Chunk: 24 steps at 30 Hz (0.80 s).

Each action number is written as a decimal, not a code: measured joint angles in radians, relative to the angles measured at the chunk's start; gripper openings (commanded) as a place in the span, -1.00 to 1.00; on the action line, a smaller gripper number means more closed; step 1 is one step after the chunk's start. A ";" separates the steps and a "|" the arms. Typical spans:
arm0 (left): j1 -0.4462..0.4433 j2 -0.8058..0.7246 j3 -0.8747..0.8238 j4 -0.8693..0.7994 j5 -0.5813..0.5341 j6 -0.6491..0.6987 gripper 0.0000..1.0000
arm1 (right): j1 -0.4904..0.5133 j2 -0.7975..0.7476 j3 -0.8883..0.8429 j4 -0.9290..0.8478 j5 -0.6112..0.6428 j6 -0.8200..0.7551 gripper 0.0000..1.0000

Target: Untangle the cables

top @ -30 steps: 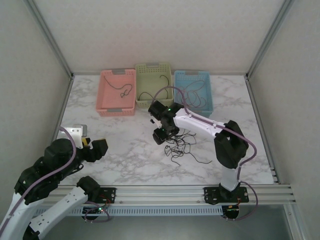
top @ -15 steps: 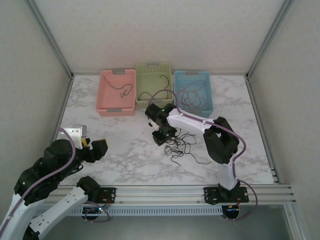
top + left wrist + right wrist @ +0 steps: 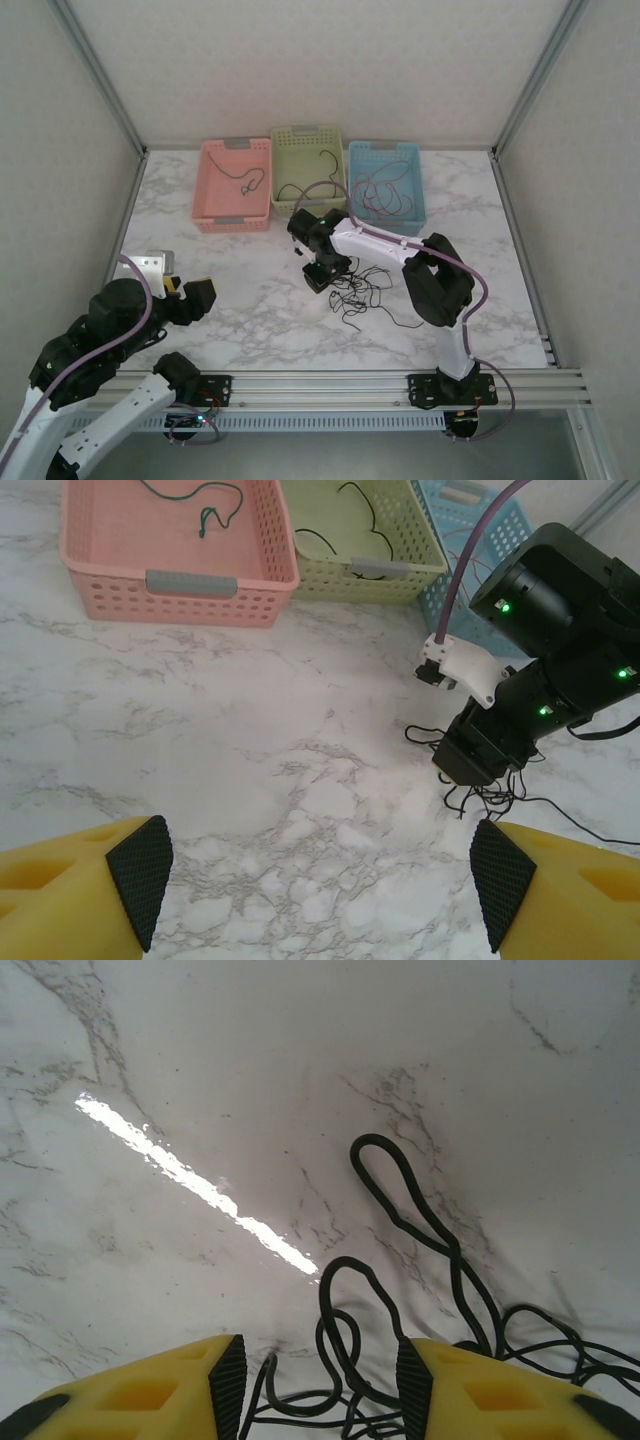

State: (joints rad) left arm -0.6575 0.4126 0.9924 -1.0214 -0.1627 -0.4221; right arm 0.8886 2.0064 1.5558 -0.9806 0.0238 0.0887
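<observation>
At the near left of the marble table [image 3: 250,320], the left gripper [image 3: 190,293] hovers with its yellow fingers [image 3: 60,890] spread wide and nothing between them. Far ahead of it stands a pink basket [image 3: 212,214] with one dark green cable [image 3: 205,515] curled inside. Just right of that, a green basket [image 3: 305,134] holds a black cable [image 3: 325,162]. Ahead and to the right of the left gripper, well apart from it, the right gripper [image 3: 320,278] points down at the tabletop in front of the green basket. Its jaws stand partly open, the gap far wider than any wire, and loops of the tangle of cables [image 3: 450,1260] run in between its pads [image 3: 228,1380]. I cannot tell whether either pad presses on a strand. The rest of the tangle, mostly black, spreads on the marble just right of this gripper. Beyond it to the right, a blue basket [image 3: 416,214] just beside the green one holds several more looped cables [image 3: 385,190].
</observation>
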 measured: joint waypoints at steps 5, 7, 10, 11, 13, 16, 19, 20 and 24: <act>0.000 0.000 0.000 0.000 0.000 0.000 0.63 | 0.012 0.039 0.005 -0.003 0.010 -0.012 -0.36; 0.000 0.000 0.000 0.000 0.000 0.000 0.63 | 0.013 0.043 0.007 -0.008 0.013 -0.018 -0.43; 0.000 0.000 0.000 0.000 0.000 0.000 0.63 | 0.013 0.043 0.023 -0.016 0.028 -0.023 -0.49; 0.000 0.000 0.000 0.000 0.000 0.000 0.63 | 0.013 0.043 0.029 -0.015 0.032 -0.024 -0.49; 0.000 0.000 0.000 0.000 0.000 0.000 0.63 | 0.013 0.043 0.035 -0.016 0.038 -0.024 -0.46; 0.000 0.002 0.000 0.000 0.000 0.000 0.63 | 0.013 0.043 0.035 -0.019 0.048 -0.028 -0.29; 0.000 0.009 0.000 0.000 0.000 0.000 0.63 | 0.013 0.042 0.035 -0.025 0.056 -0.030 -0.20; 0.000 0.010 0.000 0.000 0.000 0.000 0.63 | 0.013 0.041 0.035 -0.027 0.061 -0.031 -0.19; 0.000 0.013 0.000 0.000 0.000 0.000 0.63 | 0.013 0.038 0.035 -0.032 0.093 -0.034 -0.21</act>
State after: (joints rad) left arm -0.6575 0.4255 0.9924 -1.0214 -0.1627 -0.4221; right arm 0.9012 2.0445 1.5906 -1.0122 0.1169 0.0551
